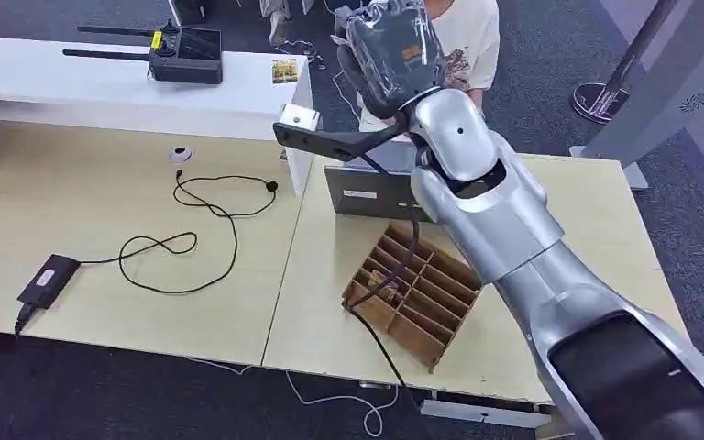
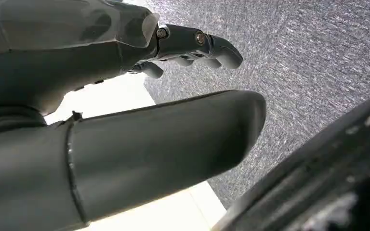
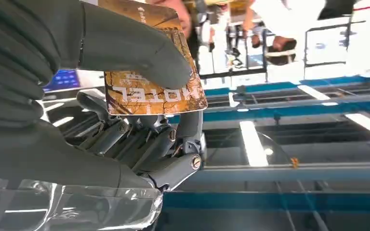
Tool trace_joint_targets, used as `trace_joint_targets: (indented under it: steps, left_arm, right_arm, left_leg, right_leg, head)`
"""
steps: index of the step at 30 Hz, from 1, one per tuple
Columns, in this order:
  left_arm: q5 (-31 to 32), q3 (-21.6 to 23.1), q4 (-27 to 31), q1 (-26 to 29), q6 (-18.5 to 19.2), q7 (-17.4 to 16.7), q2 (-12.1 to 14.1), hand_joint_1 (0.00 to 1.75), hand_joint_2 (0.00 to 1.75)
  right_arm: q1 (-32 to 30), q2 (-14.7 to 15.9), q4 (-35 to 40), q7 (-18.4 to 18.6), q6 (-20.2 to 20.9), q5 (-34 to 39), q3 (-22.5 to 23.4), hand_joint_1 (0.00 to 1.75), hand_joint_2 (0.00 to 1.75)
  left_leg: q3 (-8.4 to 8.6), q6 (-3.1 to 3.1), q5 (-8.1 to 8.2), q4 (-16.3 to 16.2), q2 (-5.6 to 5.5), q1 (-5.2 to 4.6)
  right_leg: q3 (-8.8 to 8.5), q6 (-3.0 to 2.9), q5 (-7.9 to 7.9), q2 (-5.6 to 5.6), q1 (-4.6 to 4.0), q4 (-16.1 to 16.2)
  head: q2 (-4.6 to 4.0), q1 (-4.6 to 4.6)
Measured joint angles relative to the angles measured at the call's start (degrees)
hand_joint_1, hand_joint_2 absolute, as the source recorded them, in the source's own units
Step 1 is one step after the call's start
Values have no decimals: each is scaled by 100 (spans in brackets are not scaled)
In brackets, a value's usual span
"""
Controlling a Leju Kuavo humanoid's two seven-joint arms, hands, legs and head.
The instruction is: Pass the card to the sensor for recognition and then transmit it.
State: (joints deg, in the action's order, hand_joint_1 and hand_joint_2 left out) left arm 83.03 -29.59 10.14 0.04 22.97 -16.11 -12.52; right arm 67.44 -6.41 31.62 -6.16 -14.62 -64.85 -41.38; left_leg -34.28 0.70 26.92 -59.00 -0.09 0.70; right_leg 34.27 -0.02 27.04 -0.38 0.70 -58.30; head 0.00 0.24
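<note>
Right hand [image 3: 101, 96]: thumb and fingers [image 3: 173, 139] clamped on card [image 3: 154, 91], raised toward person [image 1: 463, 37] beyond table [image 1: 605, 220] | left hand [image 2: 125, 125]: hangs empty, fingers apart | stage: handover apparently pending; sensor pass not verifiable.

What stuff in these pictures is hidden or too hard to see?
- Card: in the right wrist view the thumb covers part of its print.
- Right hand: in the head view its wrapped back hides the fingers and card.
- Wooden divider box: the right arm covers one corner.
- Person: cut off by the top edge.
</note>
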Motion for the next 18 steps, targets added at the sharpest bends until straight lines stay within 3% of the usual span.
trace_joint_targets:
  steps: [8,18]
  left_arm:
    - [2,0,0,0,90,0,-2,0,0]
    - [-77,-31,0,-8,120,-53,-46,0,0]
  right_arm:
    - [235,-109,-701,502,203,433,385,175,175]
    - [255,-98,-1145,1020,673,337,665,169,175]
  left_leg:
    - [1,0,0,-2,-1,0]
    - [2,0,0,-3,1,0]
  right_leg:
    - [-1,0,0,0,0,0]
    - [1,0,-1,2,-1,0]
  head:
    - [2,-2]
    - [0,0]
